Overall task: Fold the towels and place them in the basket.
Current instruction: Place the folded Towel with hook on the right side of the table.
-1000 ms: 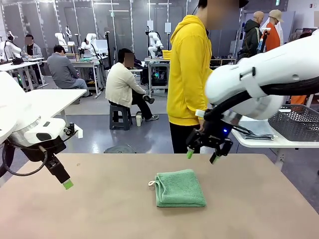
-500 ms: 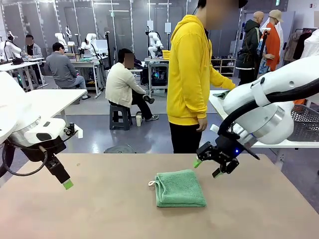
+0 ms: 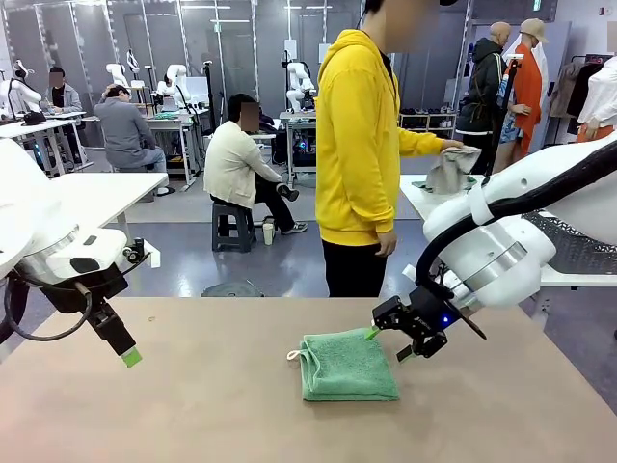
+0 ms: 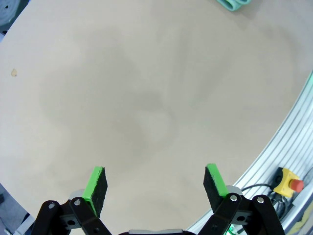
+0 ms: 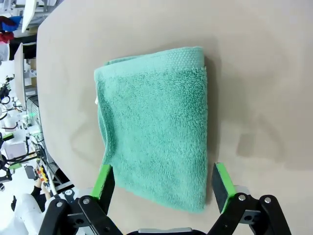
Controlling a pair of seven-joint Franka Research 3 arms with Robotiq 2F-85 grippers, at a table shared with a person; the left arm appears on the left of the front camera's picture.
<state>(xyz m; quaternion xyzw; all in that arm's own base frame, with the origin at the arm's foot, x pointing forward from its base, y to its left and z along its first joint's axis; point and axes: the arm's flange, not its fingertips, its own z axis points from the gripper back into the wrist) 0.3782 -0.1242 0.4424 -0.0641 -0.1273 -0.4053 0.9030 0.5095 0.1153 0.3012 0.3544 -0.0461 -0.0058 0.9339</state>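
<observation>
**A:** Front view first. How far along are we?

**B:** The green towel (image 3: 347,365) lies folded into a compact rectangle in the lower middle of the frame, on the surface (image 3: 193,415). Its folding looks done. It is not in the basket (image 3: 578,253), whose dark mesh shows at the right edge on a side table, behind the right arm.

**A:** And the second towel?

**B:** There is none on the surface. The person (image 3: 362,145) at upper centre holds a pale cloth (image 3: 451,172) in one hand (image 3: 449,147). It may be that towel, but I cannot be sure.

**A:** Grippers?

**B:** The right gripper (image 3: 388,344) hangs at the towel's far right corner, jaws apart, holding nothing. The left gripper (image 3: 130,356) is at the left edge, well apart from the towel.

**A:** Left wrist view?

**B:** Its fingers are spread wide over bare surface and are empty. A sliver of green shows at the top edge.

**A:** Right wrist view?

**B:** The towel lies flat in the centre. The spread fingers straddle its near edge and are not yet pinching it.

**A:** What's left?

**B:** By my reckoning, lifting the green towel into the basket, then folding and placing the other.
</observation>
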